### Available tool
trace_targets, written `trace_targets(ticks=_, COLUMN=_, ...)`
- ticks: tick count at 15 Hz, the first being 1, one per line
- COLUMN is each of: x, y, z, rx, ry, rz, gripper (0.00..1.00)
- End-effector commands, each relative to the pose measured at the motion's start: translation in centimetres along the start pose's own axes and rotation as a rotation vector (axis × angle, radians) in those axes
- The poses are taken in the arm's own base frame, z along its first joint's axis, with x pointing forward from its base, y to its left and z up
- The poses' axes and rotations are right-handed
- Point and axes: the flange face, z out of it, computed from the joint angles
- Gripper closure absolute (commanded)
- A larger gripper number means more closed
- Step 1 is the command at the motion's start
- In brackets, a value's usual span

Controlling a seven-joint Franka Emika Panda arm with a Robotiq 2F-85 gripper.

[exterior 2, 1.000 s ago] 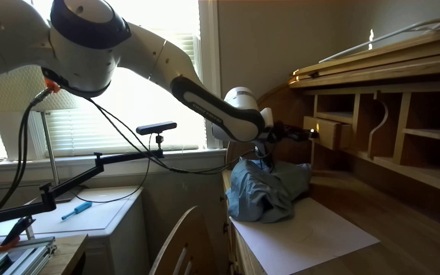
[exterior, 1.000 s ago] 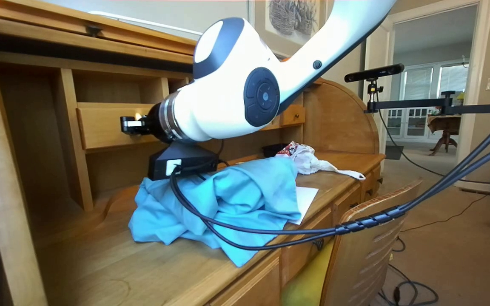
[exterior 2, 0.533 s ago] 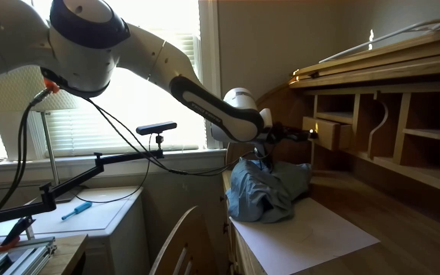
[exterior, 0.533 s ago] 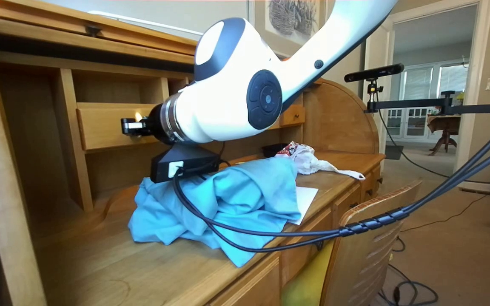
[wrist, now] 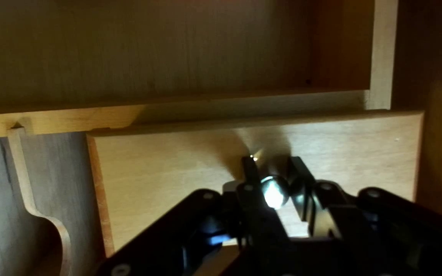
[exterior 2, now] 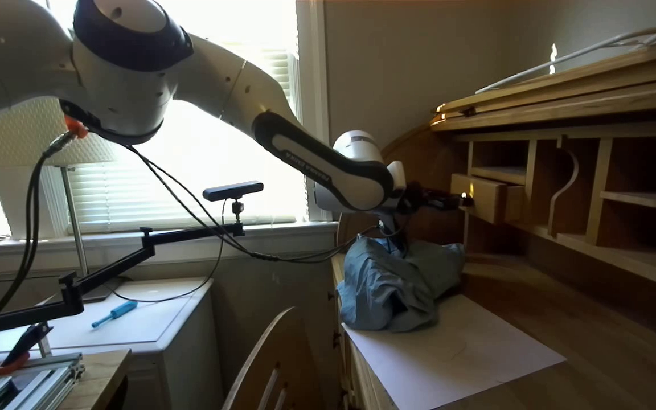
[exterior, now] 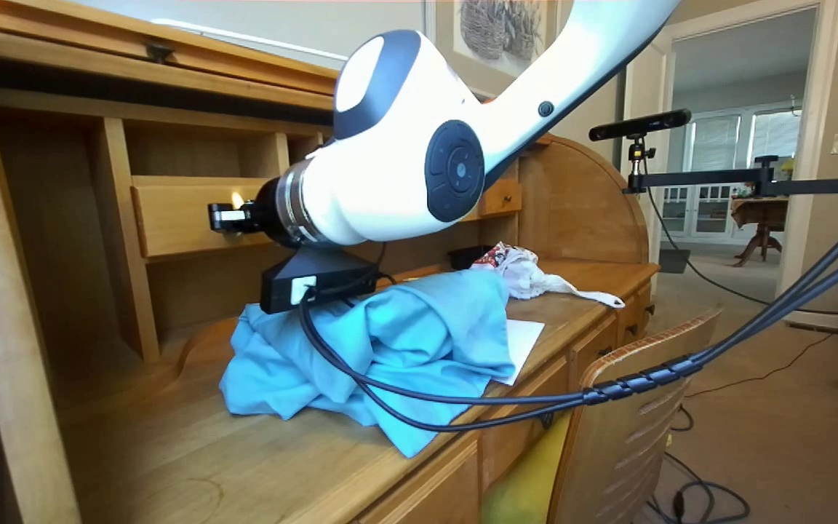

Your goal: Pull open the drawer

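A: What is the gripper (wrist: 274, 172) doing, please?
B: It is clenched upon the knob (wrist: 274, 193), with one of its fingers (wrist: 300, 176) at each side.
A: And where is the drawer (wrist: 159, 165)?
B: Directly behind the knob, in the upper part of the wooden desk (exterior: 164, 458), under a cubbyhole (exterior: 186, 145). It stands partly out: in an exterior view, I see its side (exterior 2: 513, 204) between its front and the desk. The inside is hidden for me.
A: What do you find below the gripper?
B: A black box (exterior: 332, 273) with cables (exterior: 637, 382) is mounted under the end of the white arm (exterior: 390, 182), and just beneath is a crumpled blue cloth (exterior: 419, 335). If these two touch, I cannot tell. The cloth lies on the desk and covers a part of a white paper (exterior 2: 459, 353).
A: And farther away?
B: A wooden chair (exterior: 637, 429) stands near the front of the desk. Toward the far end of the desk lies a crumpled white bundle (exterior: 524, 275) with a red part.
A: What is the most distant?
B: A black camera (exterior: 639, 125) on a dark support (exterior: 703, 178), and then, through the doorway (exterior: 732, 87), a table (exterior: 762, 236) with one central leg.
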Motion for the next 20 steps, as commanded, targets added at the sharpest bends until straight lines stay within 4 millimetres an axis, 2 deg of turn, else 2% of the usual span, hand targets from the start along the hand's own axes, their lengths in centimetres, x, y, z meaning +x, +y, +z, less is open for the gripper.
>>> trace_targets(ticks=1, x=-1.7, y=-3.5, z=-3.2, rx=0.080, ry=-0.019, rz=-0.046, gripper=0.94)
trace_targets(ticks=7, x=-1.2, y=-2.0, z=-1.8, rx=0.071, ry=0.026, rz=-0.104, gripper=0.94)
trace_targets(ticks=20, x=0.5, y=0.6, z=-1.2, rx=0.060, ry=0.007, rz=-0.134, gripper=0.94)
